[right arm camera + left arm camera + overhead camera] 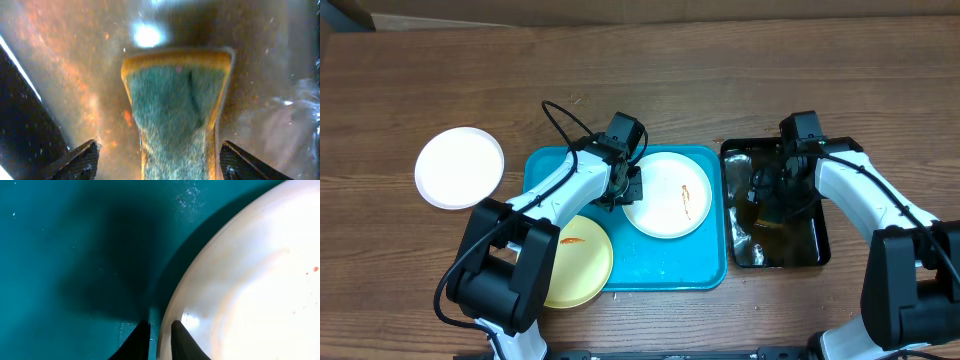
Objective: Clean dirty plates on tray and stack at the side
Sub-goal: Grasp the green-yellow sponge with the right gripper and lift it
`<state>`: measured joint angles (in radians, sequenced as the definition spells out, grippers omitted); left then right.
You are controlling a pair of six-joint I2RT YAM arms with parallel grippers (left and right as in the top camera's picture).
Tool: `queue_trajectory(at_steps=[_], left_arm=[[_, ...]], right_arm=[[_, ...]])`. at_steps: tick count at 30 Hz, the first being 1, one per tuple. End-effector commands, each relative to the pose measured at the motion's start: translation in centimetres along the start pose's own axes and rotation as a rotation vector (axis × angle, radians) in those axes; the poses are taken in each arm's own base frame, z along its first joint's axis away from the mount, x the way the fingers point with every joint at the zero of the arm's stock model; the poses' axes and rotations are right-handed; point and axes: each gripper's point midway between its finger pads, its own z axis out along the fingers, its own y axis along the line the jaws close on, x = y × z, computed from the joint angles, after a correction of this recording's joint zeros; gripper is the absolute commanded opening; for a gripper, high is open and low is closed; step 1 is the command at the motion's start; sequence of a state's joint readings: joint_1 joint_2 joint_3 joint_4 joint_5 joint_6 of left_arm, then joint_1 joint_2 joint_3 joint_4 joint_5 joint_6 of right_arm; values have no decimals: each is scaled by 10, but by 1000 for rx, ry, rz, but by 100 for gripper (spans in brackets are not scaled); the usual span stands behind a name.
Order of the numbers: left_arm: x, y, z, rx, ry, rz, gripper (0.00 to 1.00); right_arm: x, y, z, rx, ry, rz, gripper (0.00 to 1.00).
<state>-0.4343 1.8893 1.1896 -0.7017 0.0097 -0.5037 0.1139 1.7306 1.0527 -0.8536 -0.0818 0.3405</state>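
Note:
The turquoise tray (pixel 660 268) holds a white plate (pixel 660 212) with an orange-red smear and a pale yellow plate (pixel 582 268) with a smear at its front left corner. A second white plate (pixel 459 167) lies on the table left of the tray. My left gripper (pixel 629 190) is at the smeared white plate's left rim. In the left wrist view its fingers (pixel 160 330) are slightly open astride that plate's (pixel 250 280) rim, above the tray (pixel 60 255). My right gripper (pixel 770 190) is open inside the black basin, its fingers (pixel 159 155) wide on either side of a green-and-yellow sponge (pixel 175 95) in the water.
The black basin (pixel 825 250) of dark water stands right of the tray, close to its edge. Orange flecks float in the water (pixel 65 60) around the sponge. Bare wooden table (pixel 720 80) lies behind the tray and basin.

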Motion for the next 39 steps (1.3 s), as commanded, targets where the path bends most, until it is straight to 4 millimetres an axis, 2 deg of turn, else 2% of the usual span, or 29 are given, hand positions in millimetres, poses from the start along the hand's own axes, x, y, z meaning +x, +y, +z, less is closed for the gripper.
queue_trajectory(at_steps=[1,2,3,5,8,9,10,12,13,14,15,17,18,22,23,24,25,27,28,29,30,32,34,37,39], left_arm=[[0,4,2,-17,-5,-19,17],[0,4,2,-17,-5,-19,16],[0,4,2,-17,-5,-19,15],[0,4,2,-17,-5,-19,14],[0,4,2,-17,-4,-19,14],[0,4,2,-17,-4,-19,14],[0,4,2,-18,-4,-18,14],[0,4,2,-17,-4,-19,14],[0,4,2,-17,-4,-19,15],[0,4,2,-18,-5,-19,16],[0,4,2,-17,-4,-19,16],[0,4,2,-17,-4,-19,16],[0,4,2,-17,-4,-19,16],[0,4,2,-17,-4,-18,17],[0,4,2,-17,-4,-18,18],[0,4,2,-17,-4,-18,18],[0,4,2,-17,-4,-18,18],[0,4,2,-17,-4,-18,18],[0,4,2,-17,-4,-18,19],[0,4,2,-17,-4,-18,19],[0,4,2,-17,-4,-18,20],[0,4,2,-17,-4,-18,22],[0,4,2,-17,-4,-18,24],[0,4,2,-17,-4,-18,24],[0,4,2,-17,-4,-18,24]], right_arm=[[1,-6,4,30,-12,-3,75],[3,-7,6,32,-8,-2,65],[4,-8,7,33,-4,-2,48],[6,-9,10,34,-2,-2,22],[7,-9,10,35,0,-2,8],[7,-9,10,34,-2,-2,8],[6,-9,10,33,-5,-3,12],[3,-7,10,28,-18,-4,64],[0,-7,10,27,-30,-5,70],[-3,-7,9,28,-42,-6,70],[-7,-8,9,35,-59,-6,68],[-15,-9,8,51,-93,-7,54],[-18,-9,8,52,-108,-7,51],[-21,-8,8,45,-122,-8,50],[-21,-7,8,45,-122,-8,36],[-21,-8,8,45,-123,-8,9],[-21,-8,9,44,-123,-8,4],[-22,-8,9,44,-125,-9,6],[-22,-7,9,43,-129,-9,30],[-23,-7,9,42,-132,-9,47],[-24,-7,9,40,-135,-9,55],[-24,-6,9,39,-137,-9,53],[-23,-6,9,38,-132,-9,42],[-19,-8,9,46,-116,-8,19],[-17,-9,9,49,-107,-8,16]])
